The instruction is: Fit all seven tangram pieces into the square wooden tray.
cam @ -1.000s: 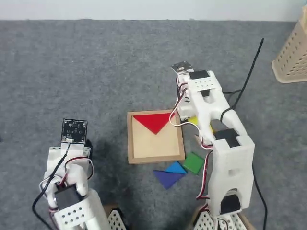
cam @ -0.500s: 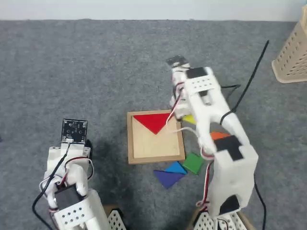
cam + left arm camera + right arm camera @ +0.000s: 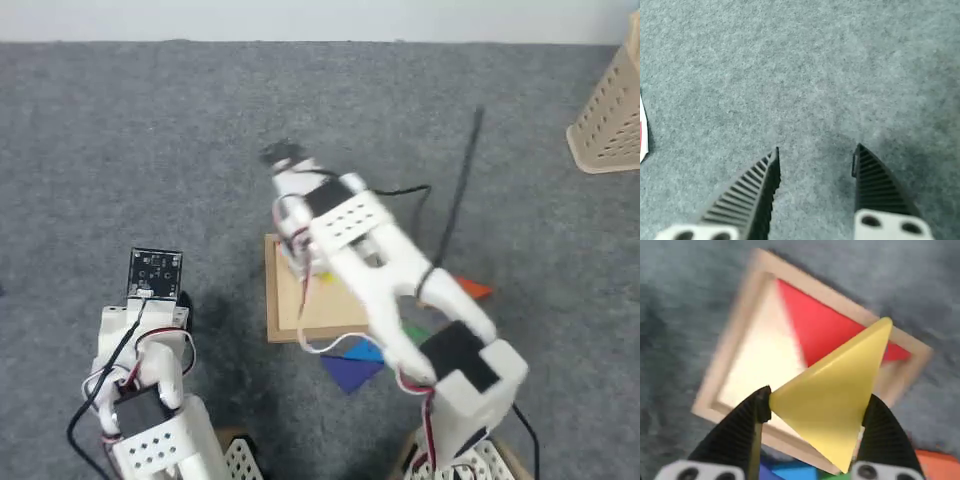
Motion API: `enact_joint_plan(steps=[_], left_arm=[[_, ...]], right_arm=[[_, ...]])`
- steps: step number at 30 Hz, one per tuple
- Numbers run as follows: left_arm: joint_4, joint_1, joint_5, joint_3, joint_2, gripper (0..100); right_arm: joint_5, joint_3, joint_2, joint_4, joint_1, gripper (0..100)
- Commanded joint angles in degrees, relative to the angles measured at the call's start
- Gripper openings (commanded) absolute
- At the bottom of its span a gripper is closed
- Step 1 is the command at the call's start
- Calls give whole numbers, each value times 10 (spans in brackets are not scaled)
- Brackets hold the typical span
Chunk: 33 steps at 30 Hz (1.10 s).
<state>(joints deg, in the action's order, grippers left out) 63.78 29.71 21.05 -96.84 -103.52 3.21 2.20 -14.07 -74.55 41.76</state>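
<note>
Grey carpet [image 3: 150,130] covers the table in the high view. The right arm [image 3: 370,250] leans over the wooden tray [image 3: 271,300], with an orange piece [image 3: 473,288] at the tray's 3 o'clock and blue pieces [image 3: 352,372] at its 5 o'clock. Left wrist view: the left gripper [image 3: 817,148] hangs spread apart above the carpet. Right wrist view: the right gripper [image 3: 818,396] clamps a yellow triangle [image 3: 835,390] above the tray, in which a red triangle [image 3: 825,330] lies.

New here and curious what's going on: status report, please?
Right gripper shut on yellow triangle, above tray. Left gripper open, over carpet. Red triangle in tray. Nothing blocking.
</note>
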Motion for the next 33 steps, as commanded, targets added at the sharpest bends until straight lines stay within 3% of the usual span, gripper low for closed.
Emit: enact_joint_plan(steps=[1,7,17,25,33], left_arm=[[5,-3,5,3,-5,218],[5,-3,5,3,-5,218],[5,-3,4,3,-5,218],[4,-3,4,3,-5,219],[4,-3,4,3,-5,219]], right_arm=[[15,-73,-17,-7,33,133],[115,-127,-85,-8,42,133],[120,-127,-101,-27,25,134],[170,-125,-104,-58,-65,134],[214,-40,-73,12,-98,134]])
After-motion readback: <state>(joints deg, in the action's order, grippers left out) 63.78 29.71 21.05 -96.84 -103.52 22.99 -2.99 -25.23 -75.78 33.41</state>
